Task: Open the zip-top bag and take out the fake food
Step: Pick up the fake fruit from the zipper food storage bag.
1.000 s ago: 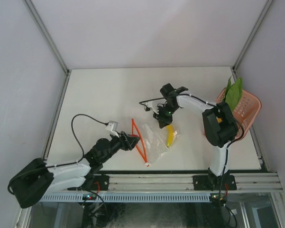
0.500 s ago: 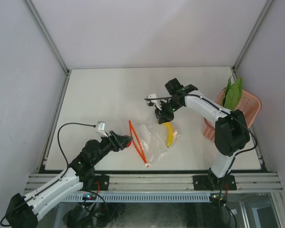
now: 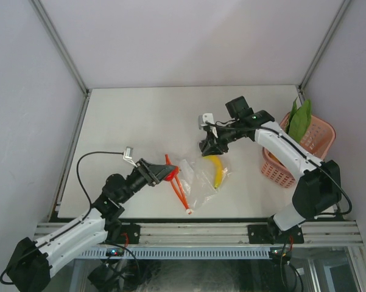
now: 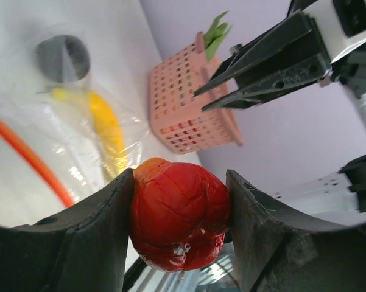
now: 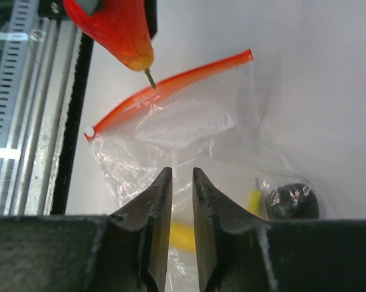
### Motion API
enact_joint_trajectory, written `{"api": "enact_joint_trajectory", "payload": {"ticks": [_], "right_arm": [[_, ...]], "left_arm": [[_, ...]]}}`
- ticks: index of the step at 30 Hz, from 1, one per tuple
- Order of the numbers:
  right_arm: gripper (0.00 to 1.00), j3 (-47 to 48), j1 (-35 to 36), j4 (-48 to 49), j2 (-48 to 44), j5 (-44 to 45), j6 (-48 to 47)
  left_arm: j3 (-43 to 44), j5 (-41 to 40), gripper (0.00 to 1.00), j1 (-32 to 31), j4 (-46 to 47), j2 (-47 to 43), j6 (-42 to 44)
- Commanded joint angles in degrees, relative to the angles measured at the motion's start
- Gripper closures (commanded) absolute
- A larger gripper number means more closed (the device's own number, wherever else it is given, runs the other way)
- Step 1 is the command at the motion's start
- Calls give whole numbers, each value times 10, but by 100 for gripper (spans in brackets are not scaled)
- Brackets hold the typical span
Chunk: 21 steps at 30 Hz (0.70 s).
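— Where's the bag [image 3: 196,180]?
— On the table [image 3: 128,121], banana [image 3: 217,171] inside, below the right claw [image 5: 181,177], its fingers [image 5: 153,213] a slit apart, empty.
— Left claw [image 4: 179,204]?
— Pinching a red fruit [image 4: 179,225] beside the bag's zipper [image 3: 178,180].

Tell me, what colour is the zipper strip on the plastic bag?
The zipper strip is red-orange, seen best in the right wrist view.

White table [image 3: 140,121], zip-top bag [image 3: 198,179] near front edge, pink basket [image 3: 321,135] at right
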Motion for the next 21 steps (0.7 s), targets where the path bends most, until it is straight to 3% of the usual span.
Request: {"api": "enact_joint_trajectory", "payload": {"ticks": [1, 7, 21], "right_arm": [[78, -15, -10, 45, -42, -101, 24], [73, -38, -9, 92, -54, -173, 68], [52, -132, 17, 297, -119, -175, 228]], "left_arm": [[14, 20, 76, 5, 162, 36, -72], [24, 45, 76, 5, 272, 107, -118], [69, 17, 76, -28, 518, 312, -227]]}}
